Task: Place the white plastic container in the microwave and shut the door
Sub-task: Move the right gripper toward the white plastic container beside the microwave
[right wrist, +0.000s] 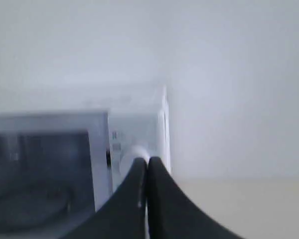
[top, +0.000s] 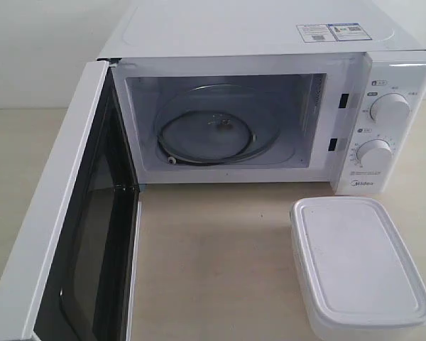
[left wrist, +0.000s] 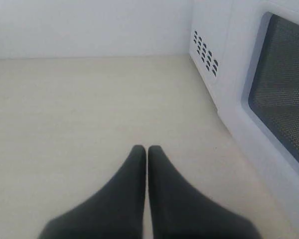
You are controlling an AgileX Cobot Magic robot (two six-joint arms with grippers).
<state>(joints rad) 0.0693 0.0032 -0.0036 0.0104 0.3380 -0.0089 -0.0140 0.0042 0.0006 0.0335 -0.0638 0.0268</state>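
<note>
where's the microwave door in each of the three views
Exterior view: the door stands swung open on the left, in front of the cavity.
Left wrist view: the door shows its dark mesh window, next to the vented side.
Right wrist view: not in it.
Shared landmark: the microwave, seen by its vented side in the left wrist view and by its dial panel in the right wrist view.

You can read "Midea" on the white boxy microwave [top: 220,35], under its two round white dials [top: 390,109] (its paper top stickers [top: 329,32] print too small).
</note>
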